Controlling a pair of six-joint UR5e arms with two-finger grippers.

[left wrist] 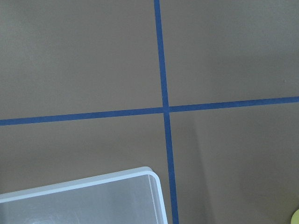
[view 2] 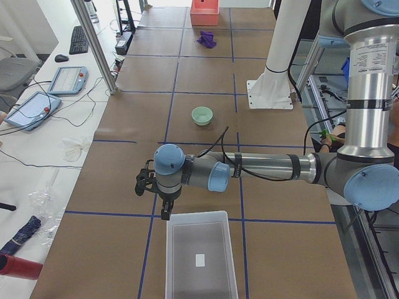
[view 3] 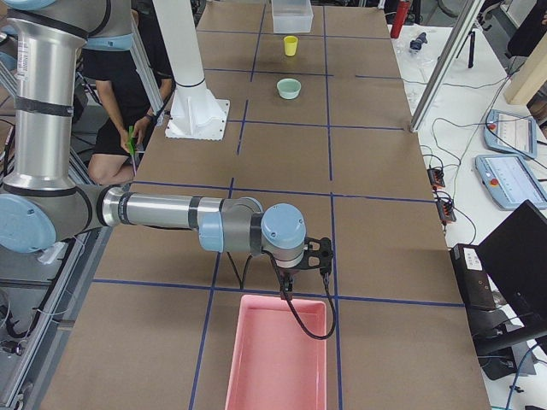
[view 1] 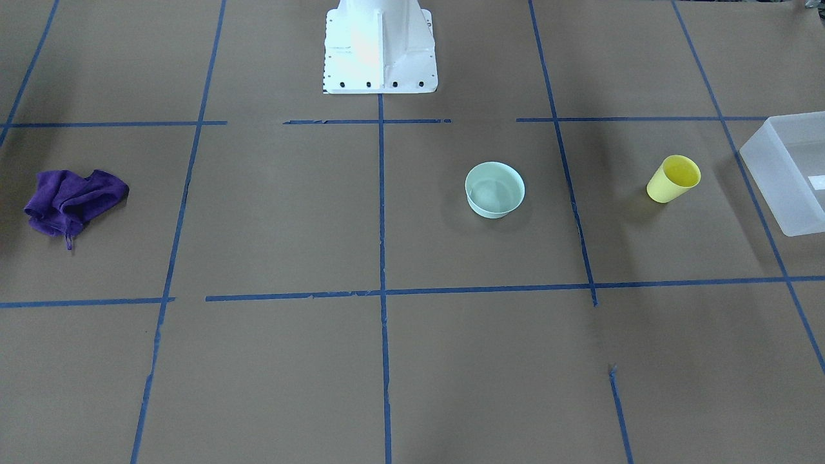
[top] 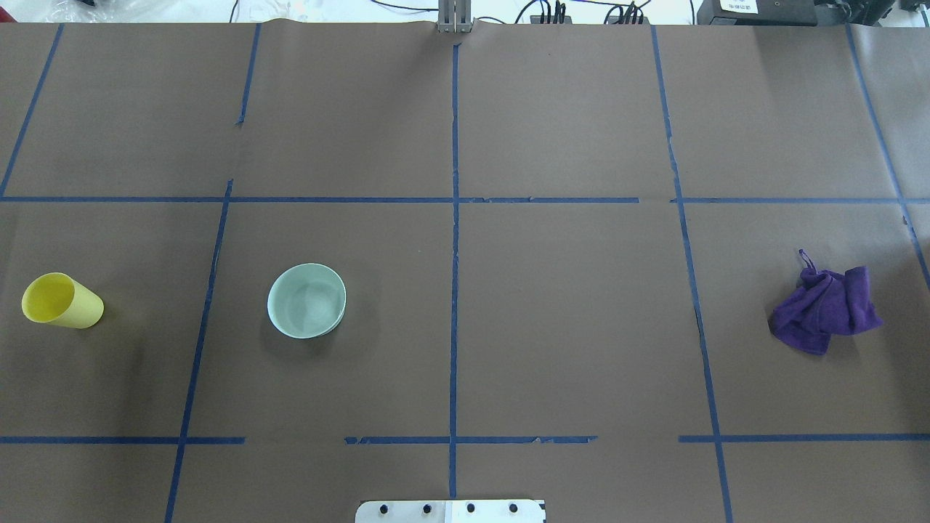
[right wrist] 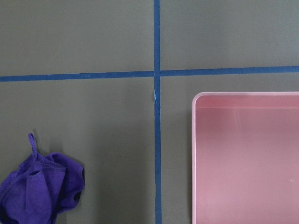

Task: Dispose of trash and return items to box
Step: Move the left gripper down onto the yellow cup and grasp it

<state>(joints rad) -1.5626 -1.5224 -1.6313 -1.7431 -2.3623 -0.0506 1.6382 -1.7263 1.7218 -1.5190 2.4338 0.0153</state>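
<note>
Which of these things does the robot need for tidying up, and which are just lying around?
For the job: yellow cup, mint-green bowl, frosted white bin. Probably also the crumpled purple cloth and the pink bin, as the trash and where it goes.

Just lying about: keyboard, mouse, tablet controllers.

Robotics lab, industrial left arm (view 2: 268, 167) and right arm (view 3: 162, 211) on a white base (view 1: 380, 48), worktop (top: 567, 327) papered brown with blue tape grid (top: 454, 290), teach pendants (view 2: 67, 80), keyboard (view 2: 78, 39), loose cables (view 2: 68, 118), aluminium frame post (view 2: 93, 43)
</note>
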